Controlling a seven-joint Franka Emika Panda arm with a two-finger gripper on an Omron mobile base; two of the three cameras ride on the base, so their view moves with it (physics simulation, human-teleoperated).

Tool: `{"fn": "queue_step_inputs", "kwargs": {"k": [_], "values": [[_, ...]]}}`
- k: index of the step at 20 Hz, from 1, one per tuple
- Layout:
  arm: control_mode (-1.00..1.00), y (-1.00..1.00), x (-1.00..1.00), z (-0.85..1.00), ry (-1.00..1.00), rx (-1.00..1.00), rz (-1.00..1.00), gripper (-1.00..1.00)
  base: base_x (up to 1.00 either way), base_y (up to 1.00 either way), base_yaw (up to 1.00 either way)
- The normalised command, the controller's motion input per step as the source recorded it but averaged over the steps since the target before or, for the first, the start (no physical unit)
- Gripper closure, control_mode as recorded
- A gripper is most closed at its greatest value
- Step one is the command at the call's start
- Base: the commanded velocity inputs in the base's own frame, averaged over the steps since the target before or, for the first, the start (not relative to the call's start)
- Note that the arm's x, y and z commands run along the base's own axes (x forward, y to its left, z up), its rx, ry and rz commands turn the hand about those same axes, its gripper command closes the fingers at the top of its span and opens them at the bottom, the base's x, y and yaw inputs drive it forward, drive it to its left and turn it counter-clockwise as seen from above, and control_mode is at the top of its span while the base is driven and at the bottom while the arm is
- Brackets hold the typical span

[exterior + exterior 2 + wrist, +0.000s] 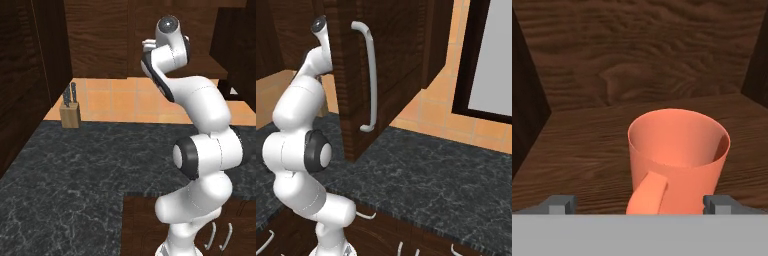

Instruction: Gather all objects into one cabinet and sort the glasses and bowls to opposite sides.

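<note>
Our arm (200, 145) rises from the base, folds at the elbow and reaches up and forward into the cabinet (391, 75), wrist at about 12 o'clock in the left base view. In the right base view the cabinet door stands open beside the arm, its bar handle (370, 75) at 1 o'clock from the elbow. In the hand view, a salmon cup (677, 160) stands upright on the wooden shelf (577, 155), handle pointing toward 6 o'clock. Our gripper (642, 204) is spread fully wide, its fingertips (562, 204) at 8 and 4 o'clock flanking the cup's base; we cannot tell any contact. It holds nothing. A knife block (70, 114) sits on the counter (75, 175) at 9 o'clock.
</note>
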Motion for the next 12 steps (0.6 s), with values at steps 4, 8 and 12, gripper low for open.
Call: {"fn": "queue_step_inputs", "kwargs": {"k": [4,8,12], "values": [[-1.0,0.0,0.05,-0.2,0.0,-0.01,0.0,-1.0,0.0,0.0,0.0],[-1.0,0.0,0.23,-0.11,0.0,0.0,0.0,-1.0,0.0,0.0,0.0],[-1.0,-0.08,0.37,-0.04,0.0,0.0,-0.01,-1.0,0.0,0.0,0.0]]}}
